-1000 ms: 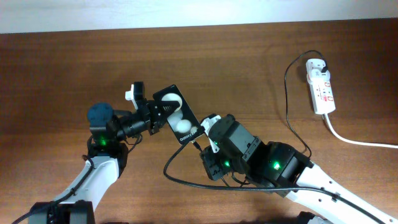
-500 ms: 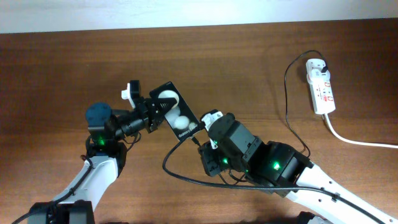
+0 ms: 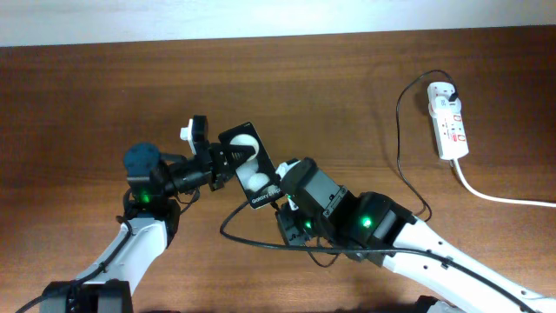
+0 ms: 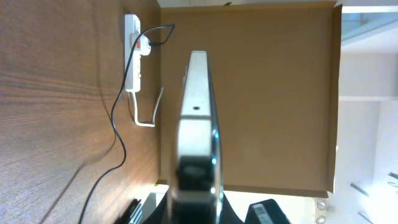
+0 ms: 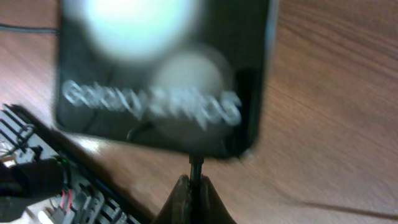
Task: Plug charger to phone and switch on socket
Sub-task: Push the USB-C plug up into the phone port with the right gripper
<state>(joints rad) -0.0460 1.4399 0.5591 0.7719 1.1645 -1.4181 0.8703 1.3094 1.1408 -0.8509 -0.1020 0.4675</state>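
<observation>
Step in hand: I am seating the plug tip (image 5: 196, 163) of the charger (image 3: 399, 143) into the port on the near edge of the phone (image 5: 161, 74); I judge it close, not seated.
Left fingers (image 3: 224, 155): clamped on the phone, left of centre, apparently raised off the worktop (image 3: 347, 87).
Right fingers (image 5: 181, 198): pinched shut on the plug tip, just below the phone's edge.
Technique: I square the tip to the port, push straight along its axis, and brace with the left arm.
Phone: rigid glossy black slab with a thin pale rim; likely slippery.
Charger: thin limp black cable, with slack looping near.
Socket (image 3: 449, 120): hard white strip, far right; its switch comes later.
</observation>
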